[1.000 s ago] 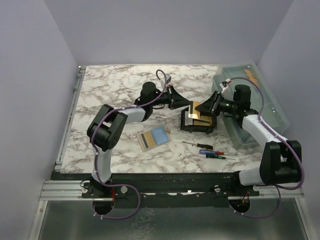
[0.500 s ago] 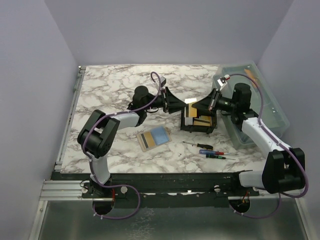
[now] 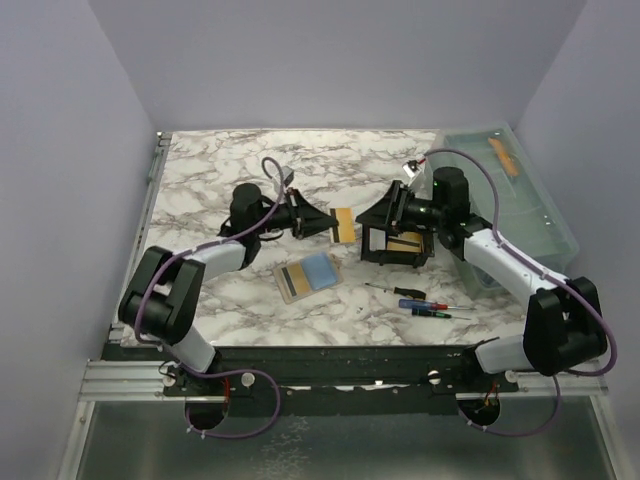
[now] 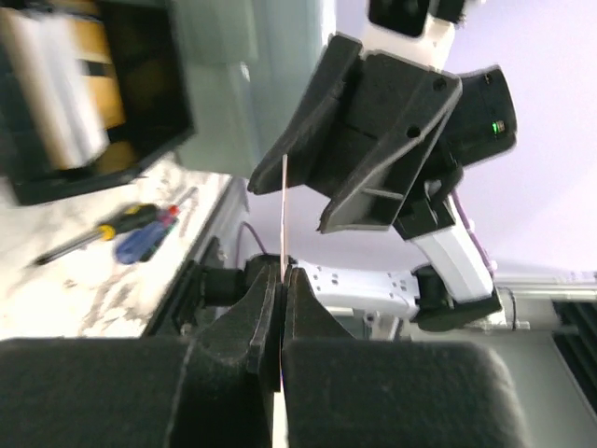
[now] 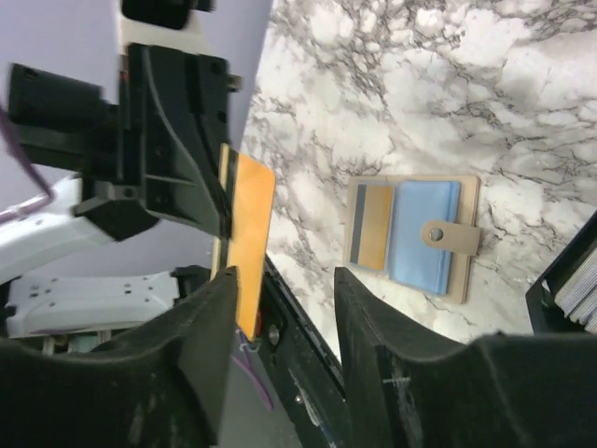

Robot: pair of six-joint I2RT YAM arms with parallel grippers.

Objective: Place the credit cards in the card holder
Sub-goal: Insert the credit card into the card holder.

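Observation:
My left gripper [image 3: 333, 224] is shut on a thin orange-tan card [image 3: 344, 225] and holds it face up above the table, left of the black card holder [image 3: 372, 247]. The left wrist view shows this card edge-on [image 4: 283, 210] between my closed jaws [image 4: 283, 275]. My right gripper [image 3: 368, 218] is open and empty, just right of the card; its fingers straddle nothing in the right wrist view [image 5: 284, 280], with the card [image 5: 250, 233] beside its left finger. A tan striped card [image 3: 293, 277] and a light blue card [image 3: 318, 269] lie in a beige folder on the table.
The card holder has gold cards and a white strip inside. Small screwdrivers [image 3: 422, 302] lie in front of it. A large translucent bin [image 3: 520, 200] stands at the right edge. The beige folder with a snap tab [image 5: 434, 233] lies near the middle front.
The card passed from my right gripper to my left. The left gripper has pulled left with it, away from the card holder. The right gripper has opened and followed leftward.

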